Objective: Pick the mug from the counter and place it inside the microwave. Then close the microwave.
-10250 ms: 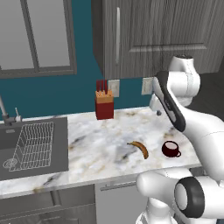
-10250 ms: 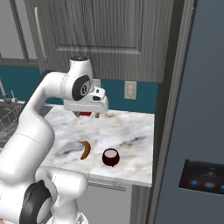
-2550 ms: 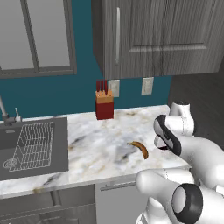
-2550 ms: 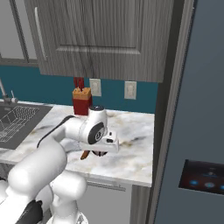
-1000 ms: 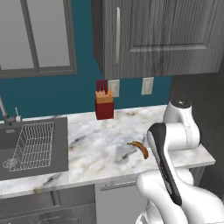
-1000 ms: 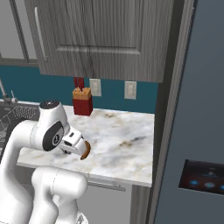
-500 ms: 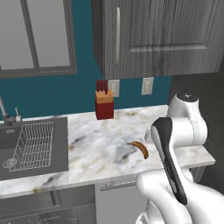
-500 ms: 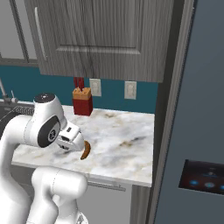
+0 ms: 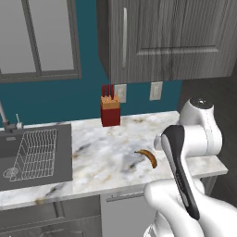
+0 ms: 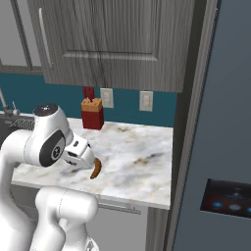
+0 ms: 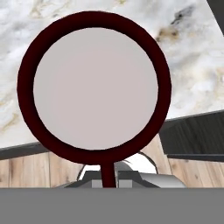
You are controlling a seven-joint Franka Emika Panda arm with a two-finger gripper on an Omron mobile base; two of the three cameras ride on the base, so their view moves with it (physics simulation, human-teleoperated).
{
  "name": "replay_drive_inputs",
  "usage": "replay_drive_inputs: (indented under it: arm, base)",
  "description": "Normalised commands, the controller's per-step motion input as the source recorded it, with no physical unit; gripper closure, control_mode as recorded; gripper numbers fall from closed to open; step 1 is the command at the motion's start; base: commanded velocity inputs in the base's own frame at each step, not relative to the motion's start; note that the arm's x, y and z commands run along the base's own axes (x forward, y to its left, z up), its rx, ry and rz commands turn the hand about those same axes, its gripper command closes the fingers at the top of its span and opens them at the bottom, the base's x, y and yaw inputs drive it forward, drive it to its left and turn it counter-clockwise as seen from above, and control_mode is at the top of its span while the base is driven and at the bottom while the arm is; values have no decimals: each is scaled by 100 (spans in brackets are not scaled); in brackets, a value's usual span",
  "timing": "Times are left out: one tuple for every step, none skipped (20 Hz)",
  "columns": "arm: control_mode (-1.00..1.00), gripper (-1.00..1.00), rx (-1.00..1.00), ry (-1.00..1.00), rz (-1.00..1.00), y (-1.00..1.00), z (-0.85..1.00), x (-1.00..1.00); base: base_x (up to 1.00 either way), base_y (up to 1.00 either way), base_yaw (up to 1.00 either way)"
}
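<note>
Mug (image 11: 95,85) sits directly ahead of the gripper, whose jaws clamp its handle.

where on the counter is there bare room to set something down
Bare marble lies between the sink and the banana, in front of the knife block. The counter is also free right of the banana toward the tall panel. It's tightest around the banana, under the arm.

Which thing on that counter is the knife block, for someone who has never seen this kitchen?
Start at the marble counter and look to its back edge, against the teal wall under the grey cabinets. The knife block stands upright there, just left of a white outlet. It is the tall red box with dark handles sticking out of its tan top, unlike the curved banana lying flat nearer the front.
</note>
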Motion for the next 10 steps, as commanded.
replay_drive_inputs:
  arm:
    - [-100,100,0,0,0,0,0,0]
    - [-100,100,0,0,0,0,0,0]
    - [-100,100,0,0,0,0,0,0]
    - [-100,100,0,0,0,0,0,0]
    - [-100,100,0,0,0,0,0,0]
    - [-100,100,0,0,0,0,0,0]
    - [-100,100,0,0,0,0,0,0]
    - [-100,100,0,0,0,0,0,0]
    - [-100,100,0,0,0,0,0,0]
    - [100,100,0,0,0,0,0,0]
  base:
    - [0,0,0]
    - [0,0,0]
    - [0,0,0]
    - [0,0,0]
    - [0,0,0]
    - [0,0,0]
    - [0,0,0]
    - [0,0,0]
    - [0,0,0]
    - [-10,1,0]
